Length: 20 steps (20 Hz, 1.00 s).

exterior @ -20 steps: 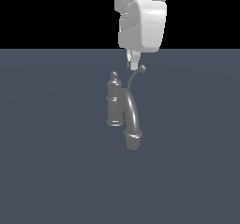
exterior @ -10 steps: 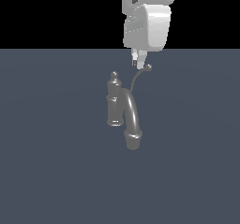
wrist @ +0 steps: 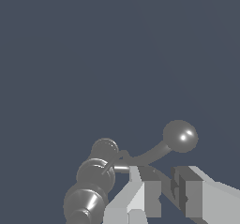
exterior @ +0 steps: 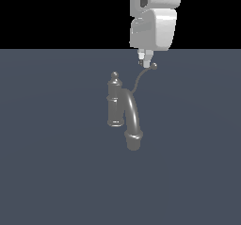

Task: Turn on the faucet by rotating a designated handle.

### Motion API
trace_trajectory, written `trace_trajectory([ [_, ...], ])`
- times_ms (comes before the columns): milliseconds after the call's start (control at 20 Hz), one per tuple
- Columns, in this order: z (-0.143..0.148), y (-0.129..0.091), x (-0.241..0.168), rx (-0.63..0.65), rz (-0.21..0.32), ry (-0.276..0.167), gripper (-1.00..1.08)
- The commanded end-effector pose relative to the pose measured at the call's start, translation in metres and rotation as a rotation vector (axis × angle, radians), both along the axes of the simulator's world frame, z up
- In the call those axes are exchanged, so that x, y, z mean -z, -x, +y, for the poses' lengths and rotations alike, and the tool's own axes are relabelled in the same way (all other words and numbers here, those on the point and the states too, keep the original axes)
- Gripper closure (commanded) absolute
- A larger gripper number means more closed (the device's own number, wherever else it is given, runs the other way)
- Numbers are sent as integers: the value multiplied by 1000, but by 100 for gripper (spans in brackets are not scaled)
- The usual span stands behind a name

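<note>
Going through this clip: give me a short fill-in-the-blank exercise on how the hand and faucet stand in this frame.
1. The handle ends in a small ____ tip.
2. In the exterior view, the hand is near the handle's ____ end.
3. The faucet has a thick arched ____.
Missing words: ball; ball-tipped; spout

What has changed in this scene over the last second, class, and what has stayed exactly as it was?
The arm has shifted toward the exterior view's right, carrying the gripper with it, so its tip now sits close beside the ball tip of the handle. Nothing has been gripped; contact cannot be told. The handle has swung toward the view's right, and the faucet with its arched spout stays where it was.
</note>
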<state>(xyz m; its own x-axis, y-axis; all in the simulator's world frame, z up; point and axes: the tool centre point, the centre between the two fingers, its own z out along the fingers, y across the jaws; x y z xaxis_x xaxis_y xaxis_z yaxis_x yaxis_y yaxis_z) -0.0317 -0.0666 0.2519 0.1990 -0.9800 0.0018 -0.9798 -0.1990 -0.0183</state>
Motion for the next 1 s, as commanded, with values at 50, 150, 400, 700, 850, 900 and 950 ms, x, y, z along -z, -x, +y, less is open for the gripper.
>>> trace_trajectory([
  [50,-17,-6,7,19,12,1,108],
  [150,-22,-10,7,21,13,1,108],
  [400,-32,-21,9,25,16,1,108],
  [700,-13,-36,1,-7,1,-6,108],
  [850,-13,-44,1,-3,3,-6,108],
  [900,-13,-47,2,-2,4,-5,108],
  [950,-13,-50,2,-1,4,-5,108],
])
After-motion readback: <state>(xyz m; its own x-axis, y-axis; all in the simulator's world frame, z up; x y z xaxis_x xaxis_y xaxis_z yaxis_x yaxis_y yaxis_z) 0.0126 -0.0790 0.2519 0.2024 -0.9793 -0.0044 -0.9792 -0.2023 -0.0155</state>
